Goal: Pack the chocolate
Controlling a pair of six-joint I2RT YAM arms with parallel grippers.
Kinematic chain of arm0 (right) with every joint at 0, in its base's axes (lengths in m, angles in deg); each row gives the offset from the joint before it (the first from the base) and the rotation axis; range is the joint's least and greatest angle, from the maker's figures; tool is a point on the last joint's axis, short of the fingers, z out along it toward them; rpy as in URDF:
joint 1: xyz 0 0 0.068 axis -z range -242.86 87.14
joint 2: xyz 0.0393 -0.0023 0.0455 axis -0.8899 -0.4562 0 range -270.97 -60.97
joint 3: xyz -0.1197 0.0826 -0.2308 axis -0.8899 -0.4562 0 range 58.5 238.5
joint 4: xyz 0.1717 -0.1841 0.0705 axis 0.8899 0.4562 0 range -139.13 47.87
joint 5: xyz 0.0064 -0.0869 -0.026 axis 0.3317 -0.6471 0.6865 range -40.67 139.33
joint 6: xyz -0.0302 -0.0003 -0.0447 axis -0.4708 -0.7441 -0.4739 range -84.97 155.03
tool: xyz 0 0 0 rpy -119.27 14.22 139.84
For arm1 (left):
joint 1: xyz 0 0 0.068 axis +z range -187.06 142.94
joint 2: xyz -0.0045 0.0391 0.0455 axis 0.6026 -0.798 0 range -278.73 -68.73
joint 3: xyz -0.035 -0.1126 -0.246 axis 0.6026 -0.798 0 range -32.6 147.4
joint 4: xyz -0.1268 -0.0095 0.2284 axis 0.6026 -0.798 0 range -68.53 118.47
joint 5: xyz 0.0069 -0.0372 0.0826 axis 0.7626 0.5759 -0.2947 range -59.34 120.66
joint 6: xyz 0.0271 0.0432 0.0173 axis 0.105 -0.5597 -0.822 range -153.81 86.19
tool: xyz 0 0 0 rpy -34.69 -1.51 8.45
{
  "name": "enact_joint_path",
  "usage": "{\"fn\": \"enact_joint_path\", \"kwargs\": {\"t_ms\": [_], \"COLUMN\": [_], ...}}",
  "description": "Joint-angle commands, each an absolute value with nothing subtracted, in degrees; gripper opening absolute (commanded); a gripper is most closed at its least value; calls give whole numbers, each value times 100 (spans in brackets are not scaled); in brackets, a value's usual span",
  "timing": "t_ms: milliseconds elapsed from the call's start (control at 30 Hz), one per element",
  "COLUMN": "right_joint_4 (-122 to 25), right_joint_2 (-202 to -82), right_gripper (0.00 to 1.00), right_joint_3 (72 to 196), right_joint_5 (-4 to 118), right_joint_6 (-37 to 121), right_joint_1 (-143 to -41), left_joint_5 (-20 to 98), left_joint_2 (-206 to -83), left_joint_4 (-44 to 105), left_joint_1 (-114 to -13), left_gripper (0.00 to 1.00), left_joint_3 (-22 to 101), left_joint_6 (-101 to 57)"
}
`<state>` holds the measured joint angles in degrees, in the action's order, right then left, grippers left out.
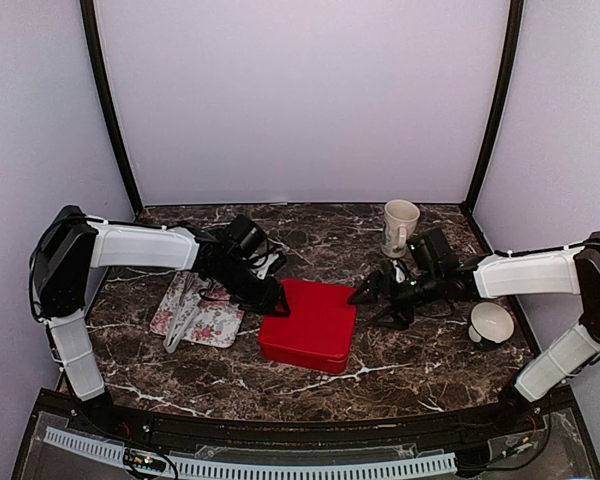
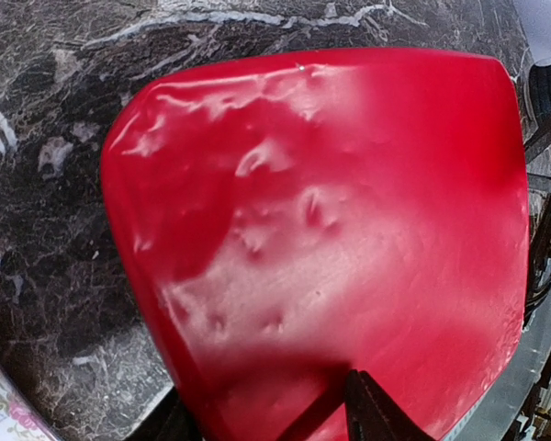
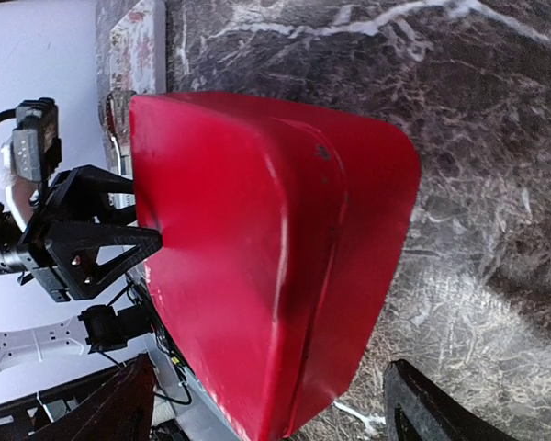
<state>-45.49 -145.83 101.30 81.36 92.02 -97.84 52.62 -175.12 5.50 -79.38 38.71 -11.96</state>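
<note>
A closed red box lies in the middle of the marble table, its lid dented in the left wrist view. The chocolate is hidden. My left gripper is at the box's left corner. One of its fingers rests on the lid and the other sits down beside the wall, so the jaws stand apart. Whether they pinch the box does not show. My right gripper is open at the box's right end, and that end lies between its spread fingers without touching them.
A cream mug stands at the back right. A white bowl sits by the right arm. A floral tray with a grey utensil on it lies left of the box, under the left arm.
</note>
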Motion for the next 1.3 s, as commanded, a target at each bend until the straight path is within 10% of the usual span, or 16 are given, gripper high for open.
{"fn": "enact_joint_path", "kwargs": {"t_ms": [0,300,633,1267], "right_joint_4": [-4435,-5336,-6073,-6830], "right_joint_2": [-14751,-15521,-15774,-16121], "right_gripper": [88,76,32,25], "right_joint_3": [10175,10170,9252,9013], "right_joint_5": [8214,8587,8800,8620], "right_joint_6": [9049,9308,9262,9774], "right_joint_1": [-9827,-10023,-10029,-10320], "left_joint_5": [5177,5149,5069,4458], "left_joint_2": [-17748,-17893,-17905,-16381], "left_joint_4": [168,19,-148,-500], "left_joint_1": [-8163,-8213,-8215,-7860], "left_gripper": [53,53,53,66], "left_joint_3": [3950,4115,4259,4601], "left_joint_6": [-1252,-1238,-1333,-2265]}}
